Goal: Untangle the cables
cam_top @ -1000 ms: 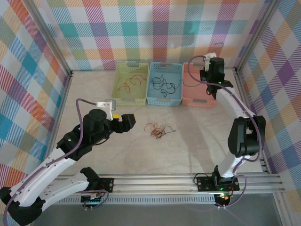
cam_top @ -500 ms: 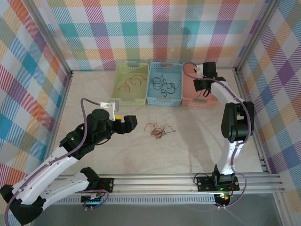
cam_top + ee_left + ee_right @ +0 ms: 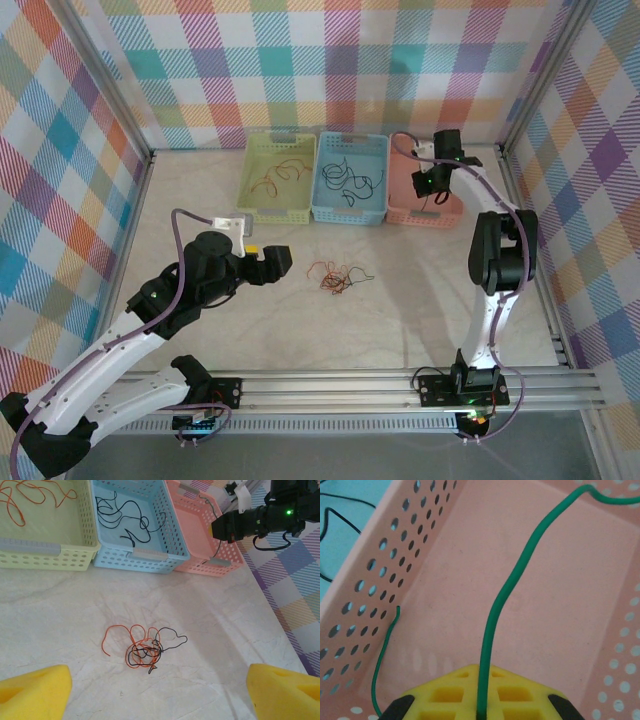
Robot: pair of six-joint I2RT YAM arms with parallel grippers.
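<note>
Over the pink basket (image 3: 395, 555), the right gripper (image 3: 479, 695) pinched a green cable (image 3: 506, 592) between nearly closed pads; letting go low, inside the walls, would probably stop it springing out. Meanwhile the left gripper (image 3: 159, 690) hung wide open and empty above the tangled cables (image 3: 145, 649) on the table (image 3: 225, 630).

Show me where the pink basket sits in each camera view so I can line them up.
Top external: the pink basket is the rightmost of three baskets at the back.
Left wrist: upper centre-right.
Right wrist: close up, its floor lies below the green cable pinched in the right gripper.
Shared landmark: the blue basket, bordering its left side in every view.
</note>
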